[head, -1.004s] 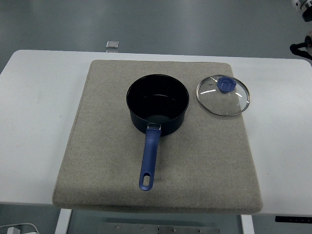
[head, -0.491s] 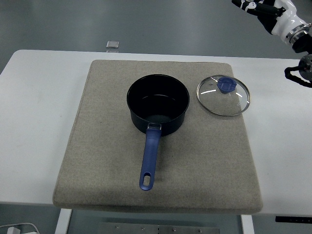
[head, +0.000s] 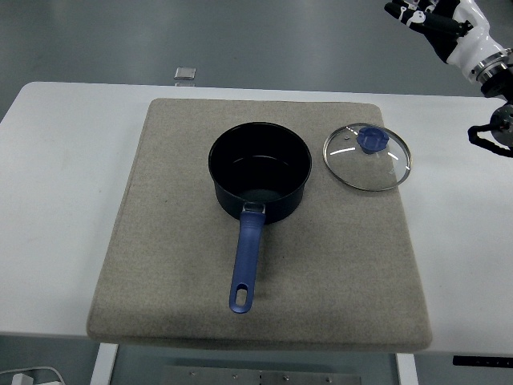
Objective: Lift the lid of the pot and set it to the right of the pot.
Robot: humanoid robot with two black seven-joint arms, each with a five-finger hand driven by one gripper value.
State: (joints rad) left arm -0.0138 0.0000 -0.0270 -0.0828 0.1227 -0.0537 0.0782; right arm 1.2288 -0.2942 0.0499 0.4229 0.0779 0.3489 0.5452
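A: What had moved since the earlier picture?

B: Only the right hand [head: 429, 18]; it had shifted lower, and earlier still it had barely shown at all; the pot, lid and mat had stayed where they were.

A: How were that hand's fingers?

B: They were stretched out and loose, pointing left, closed on nothing; the hand was white and black, high above the far edge of the white table [head: 56, 160] and well apart from the lid.

A: Where was the lid?

B: The glass pot lid [head: 367, 157] lay flat on the beige mat [head: 160, 257], just to the right of the pot and not touching it; its blue knob [head: 370, 139] faced up, near the mat's right edge.

A: And the pot?

B: The dark blue pot [head: 260, 171] sat uncovered near the mat's middle; its blue handle [head: 245, 265] pointed toward the table's near edge.

A: Anything else?

B: A small grey square object [head: 185, 73] lay beyond the table's far edge; the left hand was out of sight.
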